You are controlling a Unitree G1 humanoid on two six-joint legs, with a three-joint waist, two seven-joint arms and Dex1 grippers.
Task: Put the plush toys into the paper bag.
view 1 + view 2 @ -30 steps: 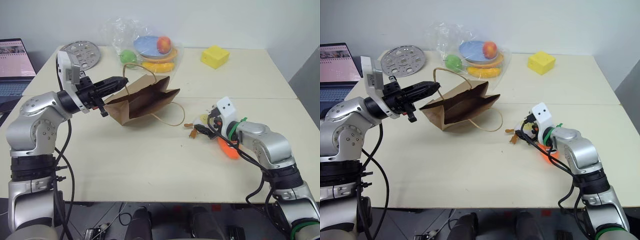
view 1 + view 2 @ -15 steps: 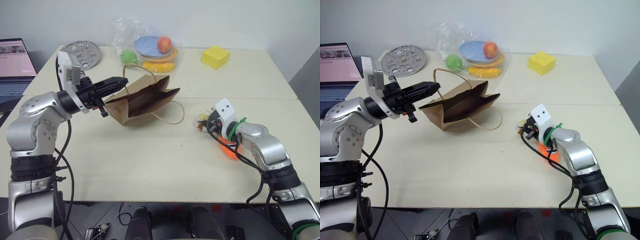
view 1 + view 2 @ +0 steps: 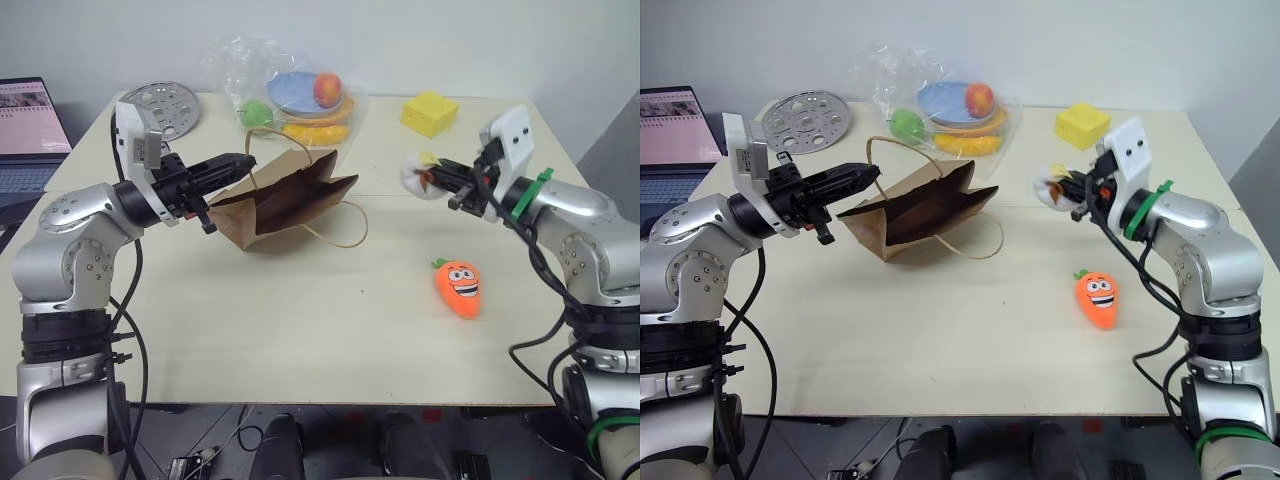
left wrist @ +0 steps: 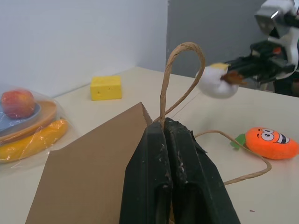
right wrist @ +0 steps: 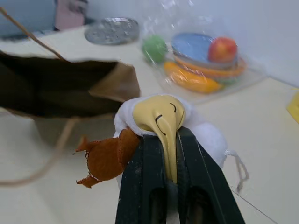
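The left gripper is clamped on a handle of the paper bag, holding its mouth open on the table. The right gripper pinches the bird toy in the air beside the bag (the carrot toy lies on the table nearby).

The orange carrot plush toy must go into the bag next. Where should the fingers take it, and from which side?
Probably from above, across the middle of the orange carrot plush toy: it lies flat, face up, with open table around it.
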